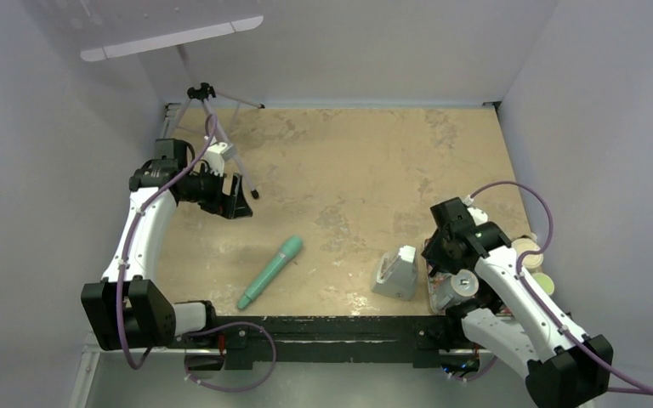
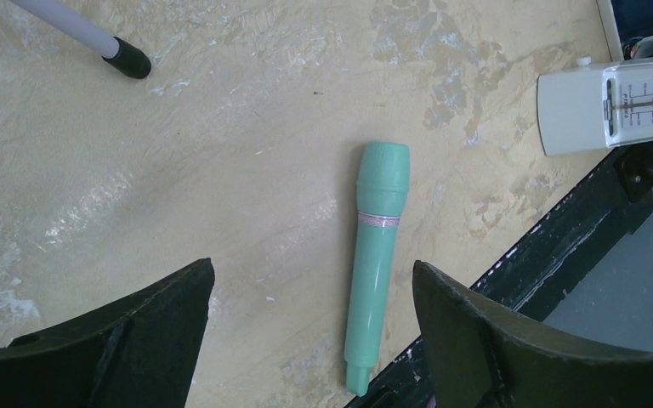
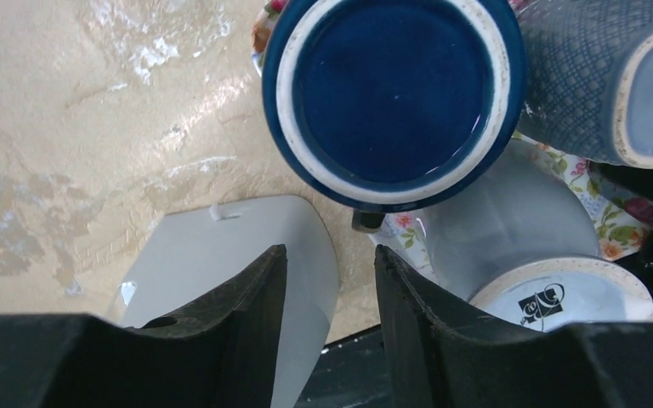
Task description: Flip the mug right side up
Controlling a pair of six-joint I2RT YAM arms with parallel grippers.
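I see a tan table (image 1: 349,170), its top worn into pale, blotchy patches. It is boxed in by 3 plain pale-grey walls: the back wall (image 1: 349,51), left wall (image 1: 25,170) and right wall (image 1: 612,127). A bright white strip (image 1: 170,38) glows high at the back left. Soft glare lies on the tabletop's near left. A black rail (image 1: 332,327) runs along the near edge.

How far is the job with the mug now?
Done: nothing yet; the dark blue mug shows its base to the right wrist camera, so it is not upright. In hand: the right gripper hovers beside it, jaws apart, empty. Still to do: grip the mug, turn it over, set it down.
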